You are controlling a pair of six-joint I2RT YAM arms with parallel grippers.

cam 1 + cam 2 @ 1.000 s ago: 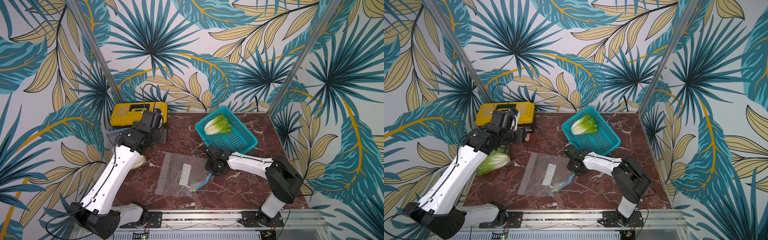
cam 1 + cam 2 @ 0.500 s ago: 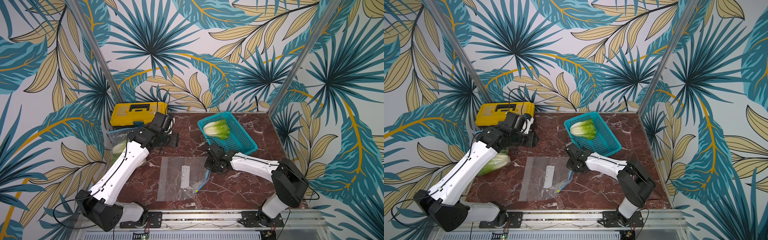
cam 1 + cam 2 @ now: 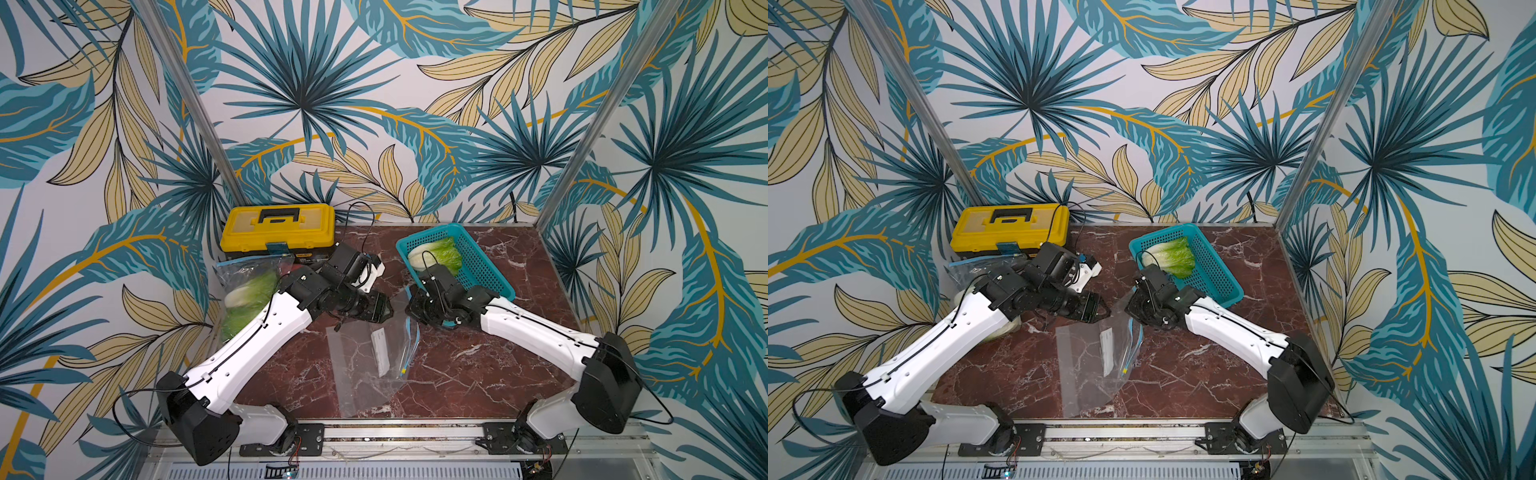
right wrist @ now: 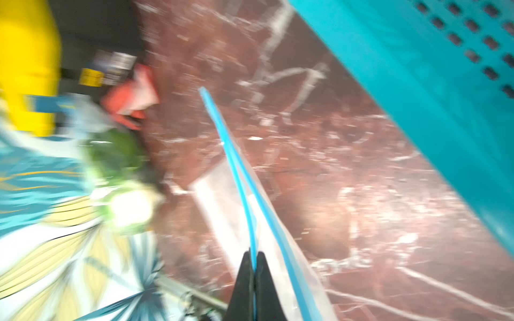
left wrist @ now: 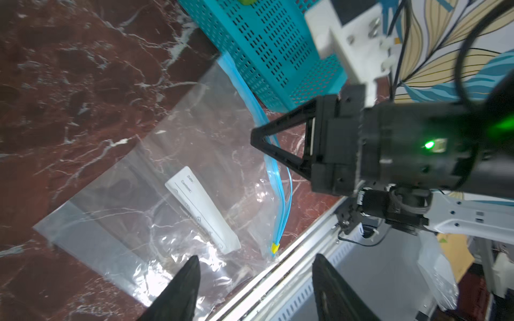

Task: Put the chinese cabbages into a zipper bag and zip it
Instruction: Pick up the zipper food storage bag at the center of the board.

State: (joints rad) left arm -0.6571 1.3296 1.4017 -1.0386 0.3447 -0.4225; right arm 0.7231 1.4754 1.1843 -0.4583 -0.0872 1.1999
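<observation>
Blue zip strip (image 4: 236,172) of the zipper bag (image 3: 365,365) at the table's (image 3: 478,374) middle is being pinched by the right gripper (image 4: 253,257) while the left gripper (image 5: 256,257) is hovering spread-jawed, probably needing the opposite lip before the chinese cabbage (image 3: 436,257), lying in the basket (image 3: 486,262) by the far edge, goes in.

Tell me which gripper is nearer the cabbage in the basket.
Right. The right gripper, shut on the zipper edge of the bag, sits just in front of the basket holding the cabbage. The open left gripper lies farther away, toward the toolbox.
</observation>
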